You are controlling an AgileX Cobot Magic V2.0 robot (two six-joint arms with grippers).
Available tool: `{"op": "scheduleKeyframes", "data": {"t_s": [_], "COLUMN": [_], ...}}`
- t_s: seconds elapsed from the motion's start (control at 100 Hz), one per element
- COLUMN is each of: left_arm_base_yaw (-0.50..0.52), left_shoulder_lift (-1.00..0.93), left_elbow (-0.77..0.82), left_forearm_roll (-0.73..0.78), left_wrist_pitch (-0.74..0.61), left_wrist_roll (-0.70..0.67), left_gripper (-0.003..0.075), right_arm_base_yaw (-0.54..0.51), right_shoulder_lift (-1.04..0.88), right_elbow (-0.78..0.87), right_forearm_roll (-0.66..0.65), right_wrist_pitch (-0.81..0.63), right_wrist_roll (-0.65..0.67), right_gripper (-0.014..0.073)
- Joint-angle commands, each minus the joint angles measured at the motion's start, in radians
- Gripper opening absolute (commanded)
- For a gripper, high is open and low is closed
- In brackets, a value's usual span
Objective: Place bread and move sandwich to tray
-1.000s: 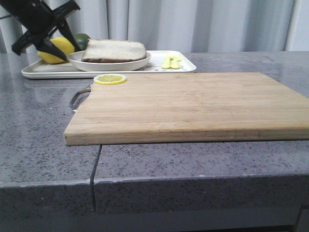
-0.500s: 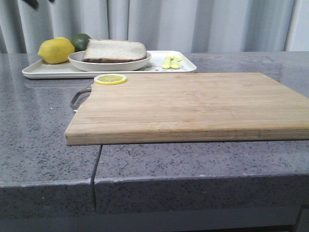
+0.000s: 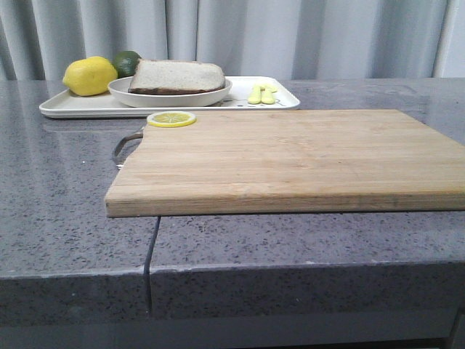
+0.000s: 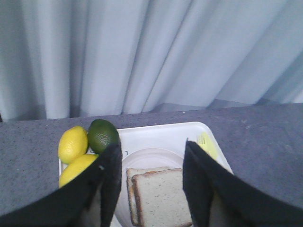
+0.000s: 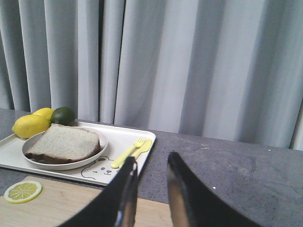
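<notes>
— Front view first: what is sitting on the bench [image 3: 65,189]?

— A wooden cutting board [image 3: 290,156] is lying near the front edge, with a lemon slice [image 3: 171,118] resting on its far left corner. Behind it the tray [image 3: 76,107] is lying flat, carrying the plate [image 3: 170,98] with the sandwich [image 3: 178,76] on it.

— And the bread?

— The bread [image 5: 64,143] is lying on top of the stack, pale face up, with its dark crust showing along the edge. From the left wrist I am seeing two slices overlapping there.

— Anything else on that tray?

— Two lemons [image 3: 89,75] and a lime [image 3: 126,62] are sitting at its left end, and a yellow fork [image 3: 261,94] is lying to the right of the plate.

— How are the hands looking?

— The left hand [image 4: 151,184] is hanging above the plate with its fingers spread wide, gripping nothing. The right hand [image 5: 150,189] is hovering over the bench beside the tray, its fingers slightly parted and empty.
</notes>
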Motion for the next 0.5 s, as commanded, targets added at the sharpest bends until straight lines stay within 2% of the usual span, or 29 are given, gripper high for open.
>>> {"op": "scheduleKeyframes", "data": {"t_s": [0.0, 0.12, 0.24, 0.49], "left_arm_base_yaw": [-0.040, -0.079, -0.104, -0.109], "left_shoulder_lift": [-0.085, -0.143, -0.242, -0.518], "left_elbow": [-0.027, 0.001, 0.114, 0.527], "left_forearm_roll": [-0.022, -0.022, 0.014, 0.170], "left_wrist_pitch": [-0.025, -0.025, -0.025, -0.027], "left_wrist_roll": [0.027, 0.041, 0.094, 0.116], "left_gripper": [0.0285, 0.0284, 0.0284, 0.0285], "right_arm_base_yaw": [-0.004, -0.004, -0.004, -0.004], "right_shoulder_lift": [-0.001, -0.001, -0.001, -0.001], "right_elbow": [-0.030, -0.030, -0.030, -0.030], "right_forearm_roll": [-0.005, -0.005, -0.005, -0.005], "right_wrist_pitch": [-0.059, -0.059, -0.059, -0.056], "right_wrist_roll": [-0.007, -0.007, -0.007, -0.007], "right_gripper": [0.0187, 0.0187, 0.0187, 0.0187]}}
